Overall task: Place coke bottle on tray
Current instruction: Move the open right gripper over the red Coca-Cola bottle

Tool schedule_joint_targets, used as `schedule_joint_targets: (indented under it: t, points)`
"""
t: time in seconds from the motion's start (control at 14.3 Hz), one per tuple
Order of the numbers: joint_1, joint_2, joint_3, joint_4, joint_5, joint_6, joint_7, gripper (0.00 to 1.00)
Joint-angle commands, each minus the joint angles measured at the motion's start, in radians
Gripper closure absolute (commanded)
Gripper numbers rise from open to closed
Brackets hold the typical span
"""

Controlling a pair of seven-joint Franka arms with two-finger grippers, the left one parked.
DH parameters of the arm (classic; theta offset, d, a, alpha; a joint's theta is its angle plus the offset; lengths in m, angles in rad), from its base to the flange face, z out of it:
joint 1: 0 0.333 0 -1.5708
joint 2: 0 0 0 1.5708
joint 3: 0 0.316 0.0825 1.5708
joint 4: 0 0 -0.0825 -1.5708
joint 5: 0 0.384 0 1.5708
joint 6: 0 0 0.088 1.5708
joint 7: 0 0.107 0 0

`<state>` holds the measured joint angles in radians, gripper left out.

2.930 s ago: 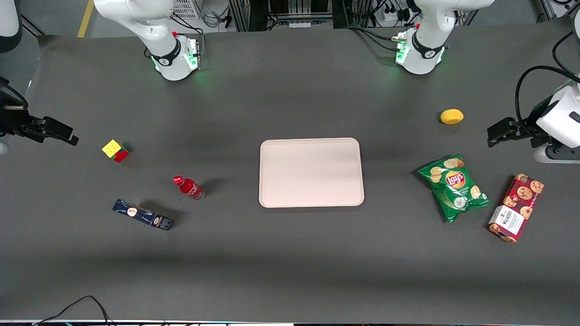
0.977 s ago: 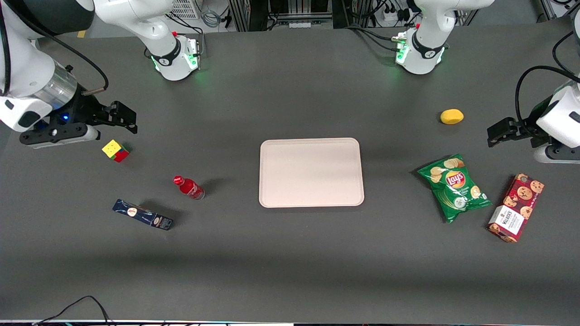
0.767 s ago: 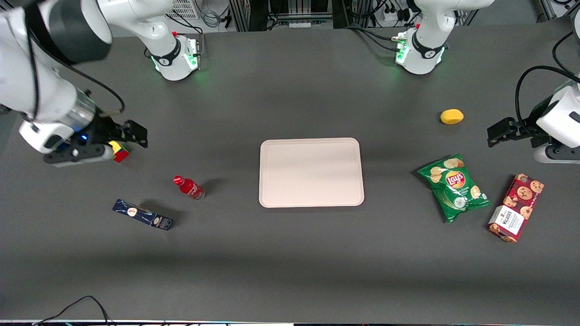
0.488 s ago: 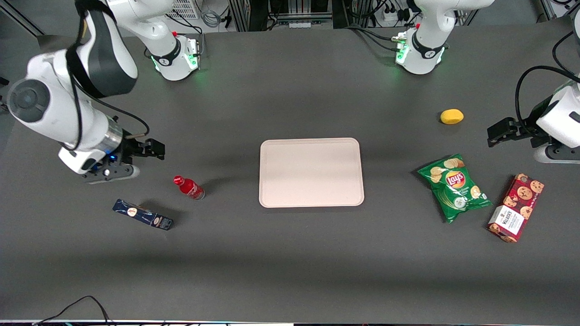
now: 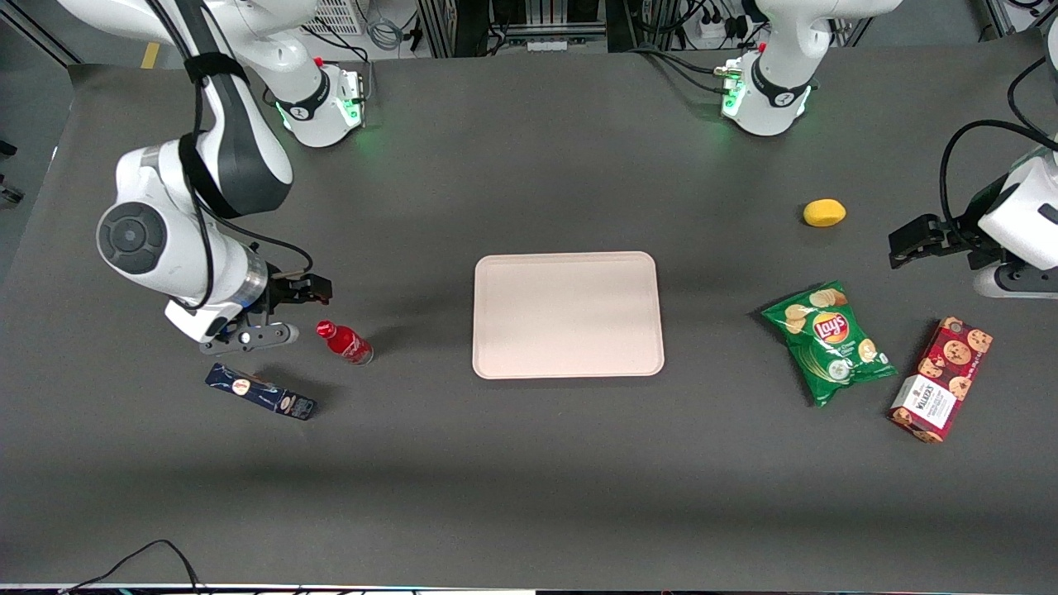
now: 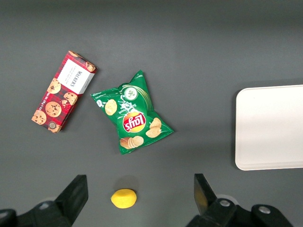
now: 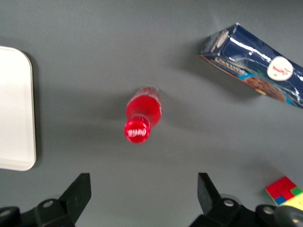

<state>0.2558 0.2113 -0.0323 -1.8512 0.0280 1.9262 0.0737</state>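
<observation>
- The right arm's gripper (image 5: 318, 289) hovers just beside the small red coke bottle (image 5: 345, 342), jaws spread wide and empty.
- The bottle stands on the dark grey surface (image 5: 529, 463), near the pale pink rectangular tray (image 5: 569, 368).

The crinkled green foil chip bag (image 5: 829, 342) lying toward the parked arm's end of the dark grey table carries the brand "Lay's" in white script on a red-and-yellow roundel; the same logo shows on it in the left wrist view (image 6: 132, 119). Just beside it, nearer that end's edge, the red cardboard cookie box (image 5: 941, 379) printed with biscuits bears "Walkers" on its white label, also readable in the left wrist view (image 6: 62, 91). Print elsewhere cannot be read.
</observation>
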Motion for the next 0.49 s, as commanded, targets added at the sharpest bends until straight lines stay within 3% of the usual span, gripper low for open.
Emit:
schedule_joint_targets:
  t: [0.0, 0.42]
  points:
    - [0.007, 0.037, -0.001, -0.003, -0.014, 0.083, -0.003, 0.00]
    - [0.007, 0.097, -0.001, -0.003, -0.020, 0.174, -0.005, 0.00]
